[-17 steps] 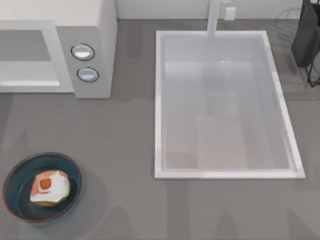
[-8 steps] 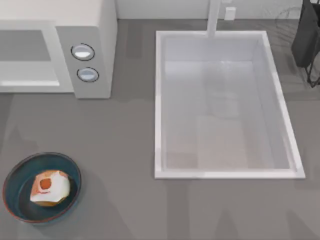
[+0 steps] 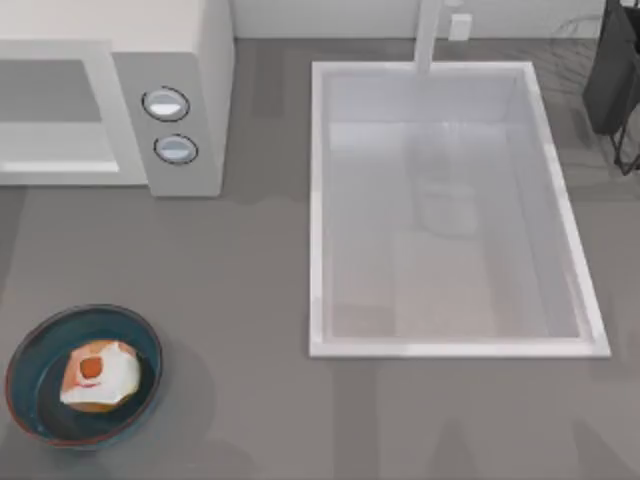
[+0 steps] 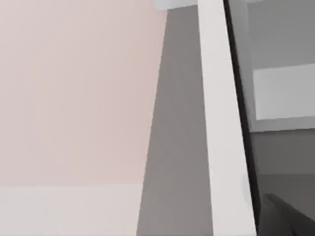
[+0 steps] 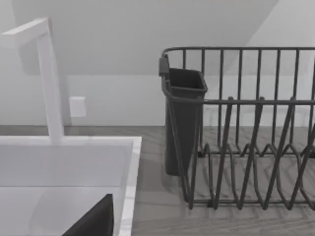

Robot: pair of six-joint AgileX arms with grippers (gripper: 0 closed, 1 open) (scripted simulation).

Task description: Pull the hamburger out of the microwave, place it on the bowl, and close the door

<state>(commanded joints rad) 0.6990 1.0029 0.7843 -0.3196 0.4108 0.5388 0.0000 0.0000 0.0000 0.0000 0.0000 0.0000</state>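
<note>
Microwave (image 3: 190,60): off-white body, grey side panel, two round silver-blue knobs (image 3: 166,103) with dark rings. Door window reads flat grey within a white frame.

Bowl (image 3: 30,350): glossy dark-blue glaze, thin reddish-brown rim.

Hamburger (image 3: 100,375): white top, round orange-red spot, tan-orange bun edges.

Table (image 3: 250,300): uniform mid-grey, faint darker shadow patches; a fine wood-grain pattern shows on it in the right wrist view.

Sink (image 3: 318,200): white rim, pale grey-white interior with a faint pinkish cast on the floor. Tap (image 5: 49,78): white.

Rack (image 5: 246,128): dark charcoal wire bars, with a matching charcoal cup (image 5: 182,123).

Wall (image 5: 123,39): light grey.
</note>
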